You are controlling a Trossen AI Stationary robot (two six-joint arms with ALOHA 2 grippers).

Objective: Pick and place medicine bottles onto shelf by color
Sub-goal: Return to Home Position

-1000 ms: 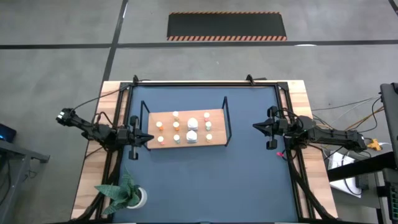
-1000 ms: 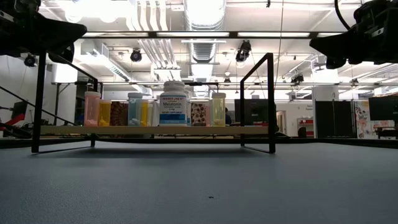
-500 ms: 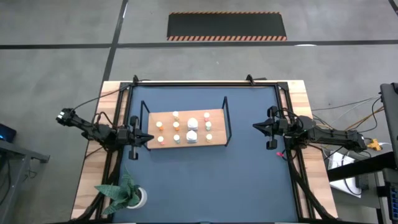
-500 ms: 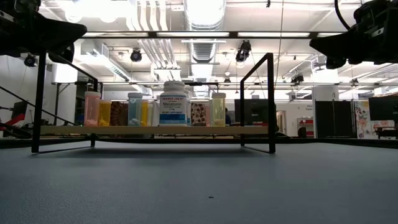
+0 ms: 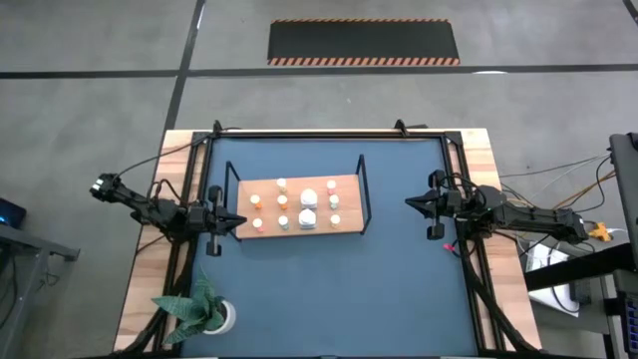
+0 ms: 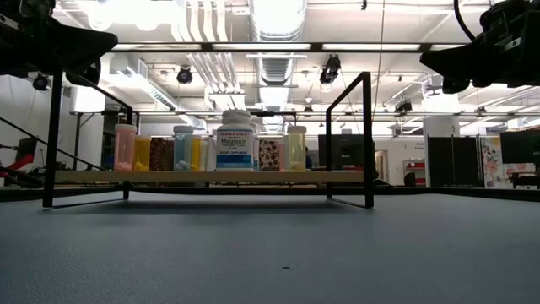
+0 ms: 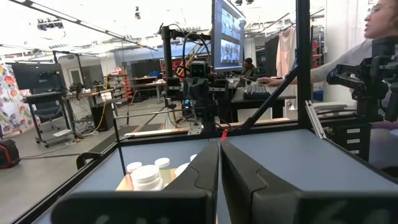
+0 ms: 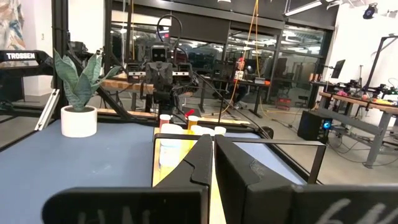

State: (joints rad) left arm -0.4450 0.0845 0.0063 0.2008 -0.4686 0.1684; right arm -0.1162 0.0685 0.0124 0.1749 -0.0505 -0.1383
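The wooden shelf (image 5: pixel 299 206) with black frame ends stands mid-table on its frame feet. Several small bottles stand upright on its board, with two larger white ones (image 5: pixel 308 206) among them. In the low view a pink bottle (image 6: pixel 125 148), a labelled white bottle (image 6: pixel 236 141) and a greenish one (image 6: pixel 296 149) show in a row. My left gripper (image 5: pixel 233 220) is shut and hovers by the shelf's left end, empty. My right gripper (image 5: pixel 410 202) is shut and empty, off the shelf's right end. Both fingertip pairs meet in the wrist views (image 7: pixel 219 155) (image 8: pixel 213 149).
A white pot with a green plant (image 5: pixel 209 313) stands at the table's near left corner and shows again as the pot (image 8: pixel 79 118). Bare blue tabletop (image 5: pixel 339 289) lies near of the shelf. A person (image 7: pixel 373 37) sits beyond the table's right side.
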